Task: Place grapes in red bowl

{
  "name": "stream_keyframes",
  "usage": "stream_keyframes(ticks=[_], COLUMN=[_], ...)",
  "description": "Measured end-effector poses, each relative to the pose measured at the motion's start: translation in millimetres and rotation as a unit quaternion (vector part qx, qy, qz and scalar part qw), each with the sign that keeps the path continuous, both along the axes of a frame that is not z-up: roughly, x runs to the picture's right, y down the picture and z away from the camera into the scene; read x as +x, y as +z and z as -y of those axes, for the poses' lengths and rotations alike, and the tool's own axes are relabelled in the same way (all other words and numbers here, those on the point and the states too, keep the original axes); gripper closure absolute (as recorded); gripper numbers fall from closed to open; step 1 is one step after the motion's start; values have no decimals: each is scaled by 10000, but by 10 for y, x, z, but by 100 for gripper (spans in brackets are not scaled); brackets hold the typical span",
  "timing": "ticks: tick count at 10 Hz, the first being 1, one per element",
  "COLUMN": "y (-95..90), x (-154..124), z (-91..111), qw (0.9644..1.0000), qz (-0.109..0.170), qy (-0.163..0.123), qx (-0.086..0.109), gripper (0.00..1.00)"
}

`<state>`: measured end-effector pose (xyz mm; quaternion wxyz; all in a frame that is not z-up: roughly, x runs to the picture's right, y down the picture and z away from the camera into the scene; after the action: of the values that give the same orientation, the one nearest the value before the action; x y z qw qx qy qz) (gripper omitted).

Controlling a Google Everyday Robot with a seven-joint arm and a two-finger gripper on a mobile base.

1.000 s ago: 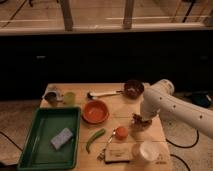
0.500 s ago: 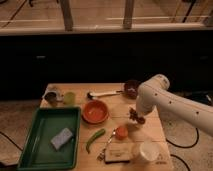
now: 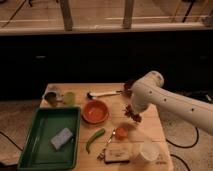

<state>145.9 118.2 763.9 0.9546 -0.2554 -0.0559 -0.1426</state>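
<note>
- The gripper (image 3: 132,112) sits at the end of the white arm (image 3: 165,97), which reaches in from the right of the view and bends down over the right half of the wooden surface (image 3: 80,89).
- Its fingers are closed, and the grapes (image 3: 135,117) are pinched at its tip as a dark red lumpy cluster directly under it. The cluster is well clear of the surface.
- An orange fruit (image 3: 121,132) lies just below the gripper and slightly to the left in the view, close to the grapes but apart from them.
- The red bowl (image 3: 95,111) stands upright to the left of the gripper at about the same height in the view. It is near, with a strip of bare wood between them, and nothing shows inside it.
- A dark brown bowl (image 3: 127,89) is behind the gripper, half hidden by the arm. The pale handle of a spoon (image 3: 102,93) points left from it.
- A green pepper (image 3: 95,140) lies below the red bowl.
- In front of the gripper, at the near edge, are a flat packet (image 3: 116,154) and a white cup (image 3: 148,151).
- Farthest left of the gripper, a green tray (image 3: 50,120) holds a grey sponge (image 3: 62,138).
- Behind the tray stand a green cup (image 3: 68,98) and a metal cup (image 3: 51,96).
</note>
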Motion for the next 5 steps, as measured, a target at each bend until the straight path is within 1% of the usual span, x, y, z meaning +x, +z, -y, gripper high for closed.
stream_keyframes(ticks=[2,4,5], y=[7,8,-21], x=[-229,-312,-368], z=[41,74,113], qw=[9999,9996,9994], qz=[111,169,206], qy=[-123,-221,-282], qx=[41,78,83], gripper=[99,99,99])
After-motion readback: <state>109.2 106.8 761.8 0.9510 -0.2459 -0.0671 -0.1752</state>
